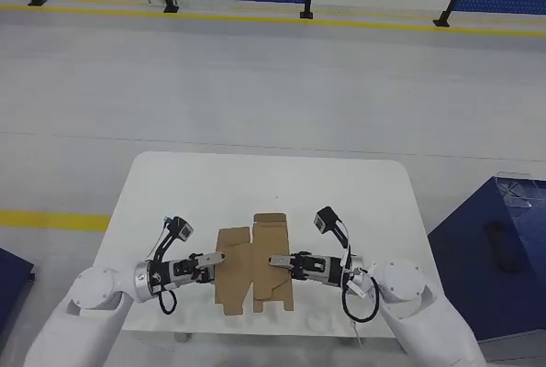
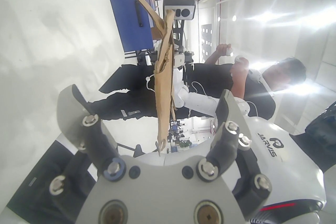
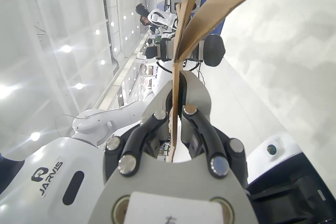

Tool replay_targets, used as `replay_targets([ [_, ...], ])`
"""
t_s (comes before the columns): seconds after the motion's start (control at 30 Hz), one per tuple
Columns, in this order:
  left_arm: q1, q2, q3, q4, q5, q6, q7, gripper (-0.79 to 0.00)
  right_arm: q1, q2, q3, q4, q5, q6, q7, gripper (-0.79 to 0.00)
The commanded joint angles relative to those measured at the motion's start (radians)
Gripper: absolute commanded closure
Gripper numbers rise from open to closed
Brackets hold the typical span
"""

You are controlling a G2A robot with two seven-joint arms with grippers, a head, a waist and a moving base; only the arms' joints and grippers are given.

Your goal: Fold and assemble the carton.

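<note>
- Cardboard first: the flattened carton (image 1: pixel 254 266) hangs over the near half of the table (image 1: pixel 162 183), between your two arms, long axis running near to far.
- Your right gripper (image 3: pixel 179 80) is clamped on its right edge.
- Your left gripper (image 2: pixel 147 96) is spread wide, with the carton's left edge between its fingers (image 2: pixel 77 109), untouched. Closing there looks like the next move.
- The table is plain white.
- Farther out: grey floor (image 1: pixel 254 83), a yellow line (image 1: pixel 34 219), a blue bin (image 1: pixel 502 266) on the right.
</note>
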Motion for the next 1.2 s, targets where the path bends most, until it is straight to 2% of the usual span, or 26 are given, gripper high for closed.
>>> replay_targets([
  [0.0,-0.001,-0.002,0.009,0.000,0.001,-0.012,0.009,-0.360,0.002,-0.002,-0.005,0.001,-0.002,0.000,-0.004,0.000],
  [0.03,-0.002,-0.003,0.012,0.000,0.003,-0.014,0.013,-0.332,0.003,-0.002,-0.008,0.002,-0.004,0.000,-0.004,0.000],
  [0.1,-0.004,-0.004,0.019,0.001,0.006,-0.015,0.018,-0.212,0.003,-0.004,-0.012,0.004,0.002,0.002,-0.005,0.000],
  [0.13,-0.006,-0.004,0.021,0.003,0.008,-0.018,0.019,-0.123,0.004,-0.004,-0.013,0.003,0.004,0.005,-0.006,0.000],
  [0.17,-0.007,-0.004,0.021,0.005,0.010,-0.025,0.022,0.000,0.005,-0.005,-0.015,0.002,0.005,0.006,-0.009,0.000],
  [0.37,-0.006,-0.004,0.020,0.017,0.005,-0.050,0.020,0.000,0.006,-0.008,-0.019,0.000,0.010,0.011,-0.020,0.000],
  [0.43,-0.001,-0.004,0.016,0.011,-0.004,-0.064,0.015,0.000,0.006,-0.010,-0.015,0.008,0.030,0.017,-0.030,-0.369],
  [0.47,0.002,-0.003,0.014,0.006,-0.012,-0.069,0.006,0.000,0.008,-0.011,-0.012,0.016,0.041,0.020,-0.038,-0.785],
  [0.63,0.018,0.004,-0.005,-0.045,0.001,-0.101,-0.029,0.000,0.043,-0.020,-0.007,0.109,0.188,0.111,-0.017,-0.785],
  [0.7,0.024,0.007,-0.014,-0.070,0.024,-0.120,-0.034,0.000,0.061,-0.027,-0.008,0.160,0.290,0.180,-0.006,-0.785],
  [0.73,0.029,0.008,-0.017,-0.082,0.041,-0.132,-0.033,0.000,0.077,-0.030,-0.007,0.185,0.337,0.213,-0.010,-0.683],
  [0.77,0.033,0.009,-0.018,-0.096,0.056,-0.142,-0.035,0.000,0.091,-0.034,-0.008,0.207,0.365,0.235,-0.016,-0.508],
  [0.8,0.038,0.010,-0.017,-0.109,0.066,-0.152,-0.039,0.000,0.102,-0.038,-0.012,0.224,0.395,0.250,-0.017,-0.403],
  [0.97,0.059,0.013,-0.008,-0.138,0.091,-0.168,-0.042,0.000,0.133,-0.049,-0.035,0.258,0.437,0.264,0.024,-0.320],
  [1.0,0.061,0.013,-0.007,-0.138,0.098,-0.165,-0.038,0.000,0.135,-0.050,-0.038,0.257,0.429,0.258,0.026,-0.249],
  [1.03,0.062,0.014,-0.005,-0.139,0.101,-0.165,-0.034,0.000,0.135,-0.050,-0.040,0.256,0.418,0.250,0.027,-0.142],
  [1.07,0.063,0.014,-0.004,-0.139,0.104,-0.165,-0.032,0.000,0.134,-0.051,-0.043,0.255,0.413,0.245,0.029,0.000],
  [1.17,0.064,0.015,-0.001,-0.137,0.107,-0.161,-0.027,0.000,0.132,-0.051,-0.045,0.252,0.391,0.228,0.033,0.000],
])
